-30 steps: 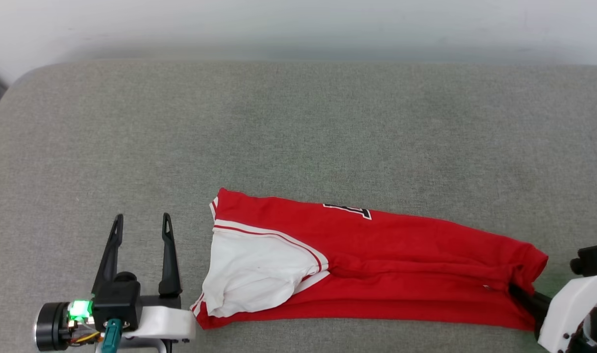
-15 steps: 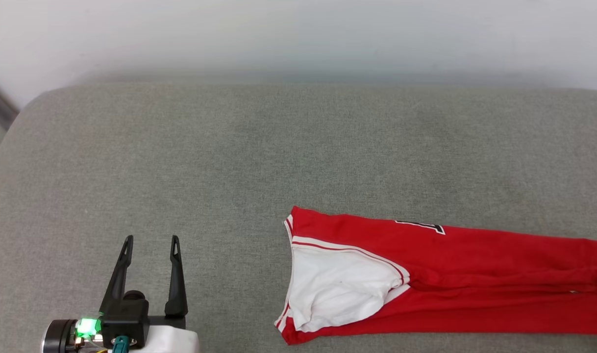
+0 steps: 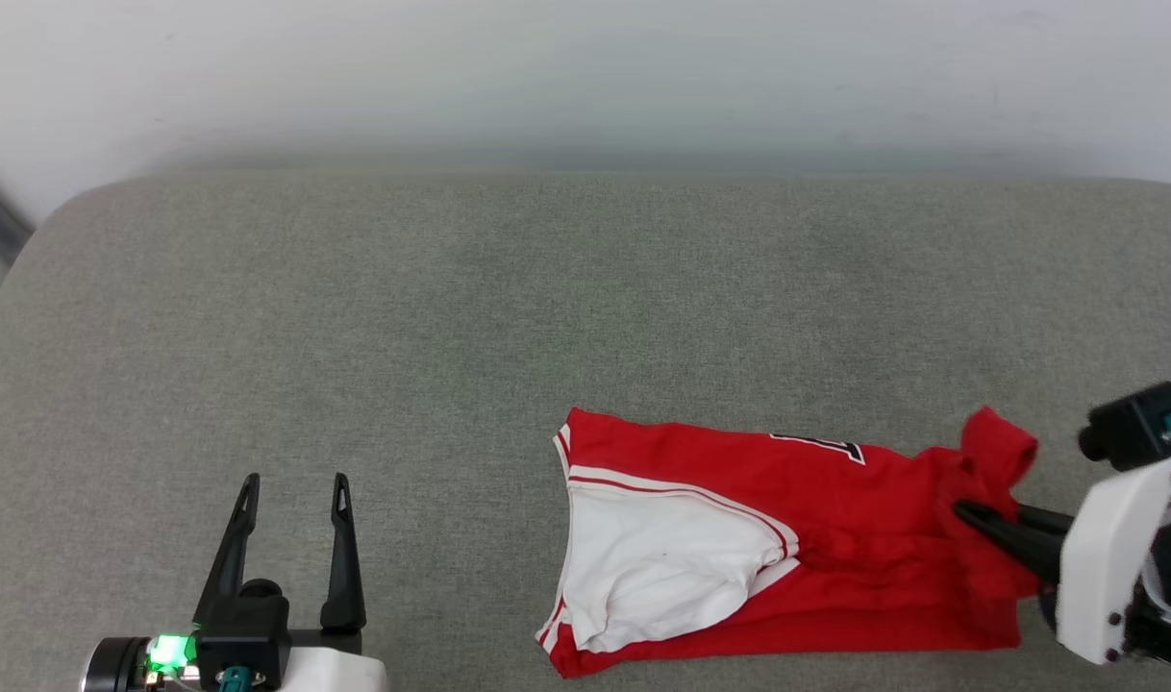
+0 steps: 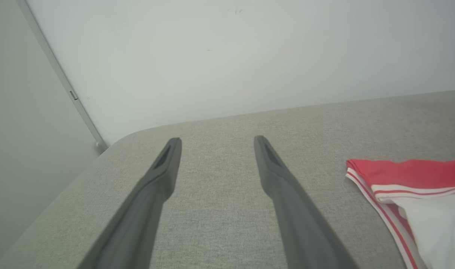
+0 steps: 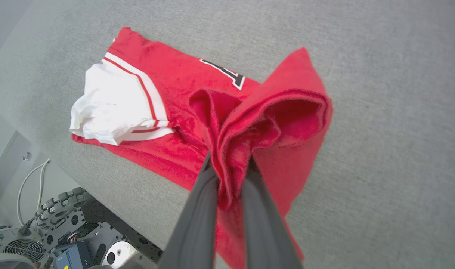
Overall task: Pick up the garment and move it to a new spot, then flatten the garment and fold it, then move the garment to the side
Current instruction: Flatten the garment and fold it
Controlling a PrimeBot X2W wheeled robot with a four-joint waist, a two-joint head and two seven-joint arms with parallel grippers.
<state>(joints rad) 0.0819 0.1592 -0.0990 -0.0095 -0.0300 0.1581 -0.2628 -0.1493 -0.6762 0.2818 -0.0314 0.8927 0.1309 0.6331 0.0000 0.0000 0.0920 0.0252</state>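
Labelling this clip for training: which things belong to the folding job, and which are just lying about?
Job: shirt; right hand, shut on it; left hand, open.
Lying about: grey cushion; wall; white cable; fan.

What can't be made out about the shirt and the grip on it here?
- Lettering on the garment: in the head view only a sliver shows, and the rest is folded under.
- Right gripper fingertips: in the right wrist view they are buried in bunched red cloth.
- Most of the garment: in the left wrist view it is cut off by the right edge.
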